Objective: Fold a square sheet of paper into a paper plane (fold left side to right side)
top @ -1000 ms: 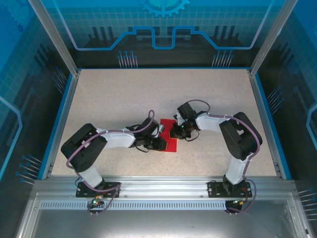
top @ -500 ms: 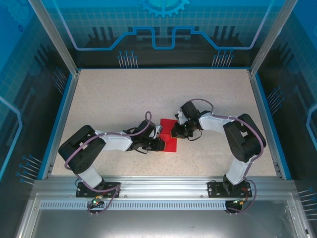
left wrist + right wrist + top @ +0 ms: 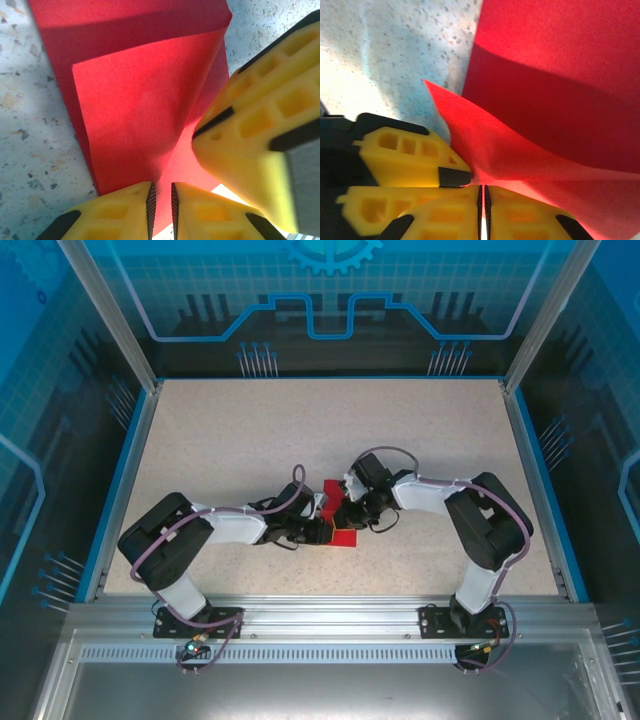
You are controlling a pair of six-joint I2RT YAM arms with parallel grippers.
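The square sheet of paper (image 3: 343,536) is bright red and lies partly folded at the table's middle, between both grippers. In the left wrist view the sheet (image 3: 135,100) shows a flap lifted off its lower layer. My left gripper (image 3: 161,200) is partly open at the sheet's near edge, with red paper running between its pads. The right gripper's yellow finger (image 3: 250,125) presses in beside it. My right gripper (image 3: 481,192) is shut on a raised corner of the sheet (image 3: 545,75), close against the left finger (image 3: 405,155). From above, the left gripper (image 3: 322,528) and right gripper (image 3: 346,514) meet over the paper. A paper plane is out of view.
The speckled table (image 3: 250,440) has a raised blue rim (image 3: 130,480) on its left, far and right sides. Metal posts (image 3: 110,315) and blue panels stand behind. Both arm bases sit on the rail (image 3: 330,620) at the near edge.
My right gripper has moved left and nearer, up against the left gripper, taking the paper's edge with it. Less red shows from above. The left arm has barely shifted.
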